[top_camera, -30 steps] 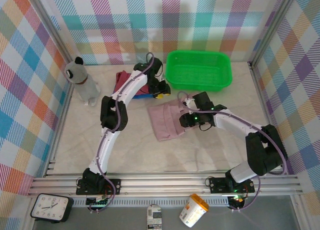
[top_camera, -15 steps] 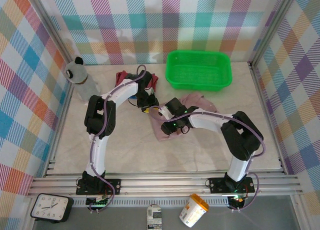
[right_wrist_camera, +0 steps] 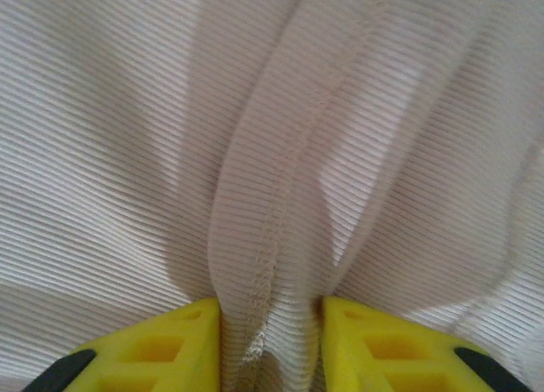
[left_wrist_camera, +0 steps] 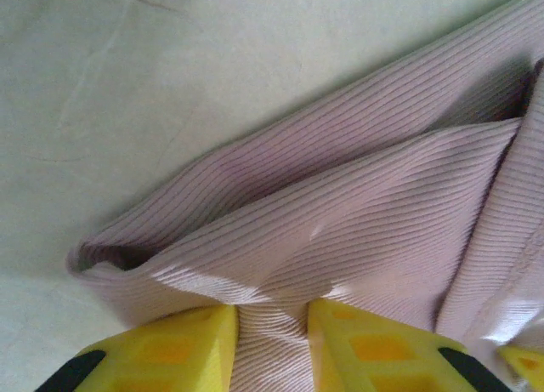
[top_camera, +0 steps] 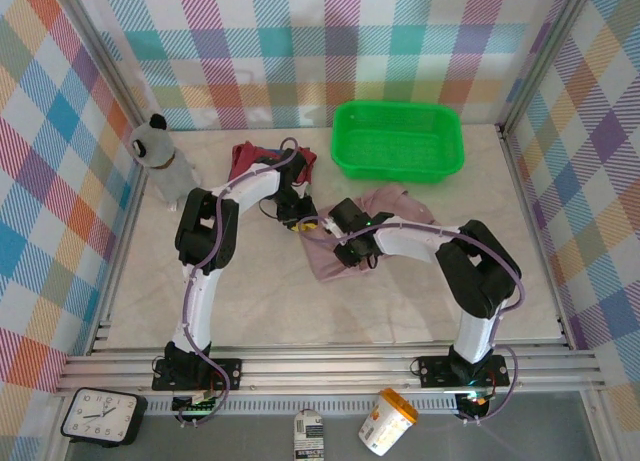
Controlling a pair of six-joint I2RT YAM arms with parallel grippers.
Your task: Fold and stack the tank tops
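Both arms are huddled mid-table over the pink top (top_camera: 395, 203), which lies crumpled just in front of the basket (top_camera: 398, 167). The left gripper (left_wrist_camera: 272, 320) is part open around a fold at its edge, and the right gripper (right_wrist_camera: 270, 311) is closing on a raised seam. The red top (top_camera: 245, 159) sits further back.

Left arm (top_camera: 197, 301) and right arm (top_camera: 420, 237): white links, black joints, purple cable along each. Left fingers (left_wrist_camera: 170, 349) and right fingers (right_wrist_camera: 153, 349) yellow plastic with black outer patches.
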